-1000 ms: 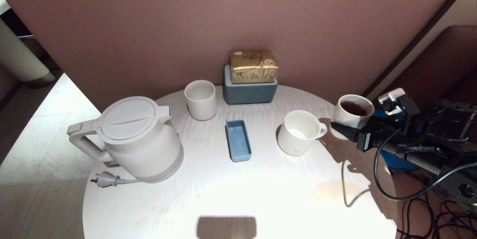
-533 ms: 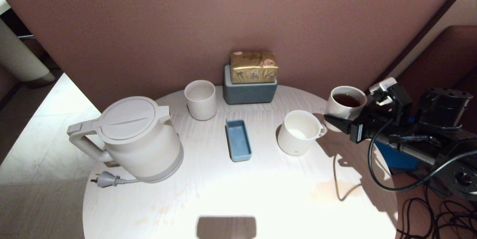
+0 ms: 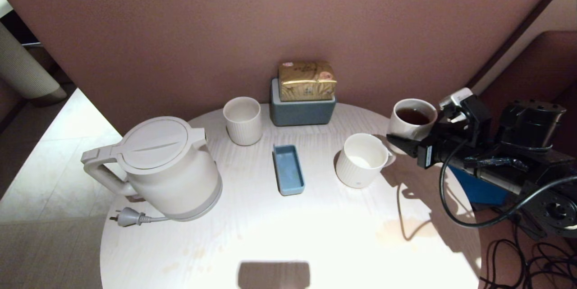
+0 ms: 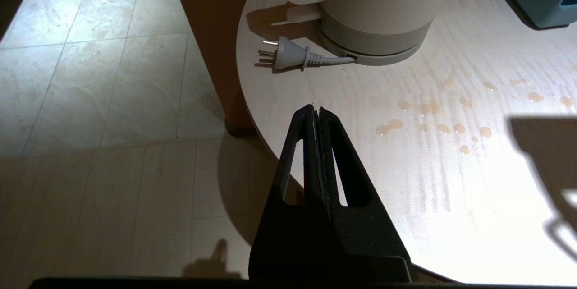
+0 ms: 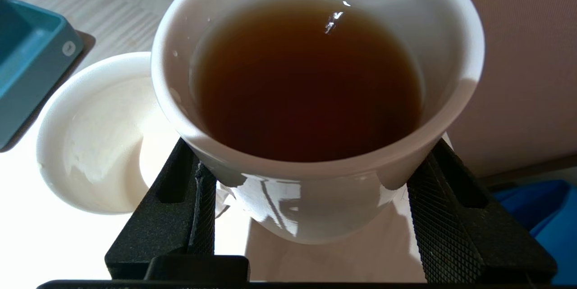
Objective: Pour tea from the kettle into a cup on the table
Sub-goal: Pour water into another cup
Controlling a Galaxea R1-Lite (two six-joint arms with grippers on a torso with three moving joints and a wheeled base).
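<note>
The right gripper grasps the cup, one black finger pressed on each side of its smooth white wall, holding it upright above the table's right edge. The tea, reddish-brown, fills most of the cup. Just beside it, inward from that edge, stands a white mug with a loop handle. At the table's middle lies a small blue tray; at the far edge sit a ribbed white cup and a grey-blue box topped by a gold packet. The kettle stands at the left edge, plug lying beside it. The left gripper is clenched empty over the near-left edge.
</note>
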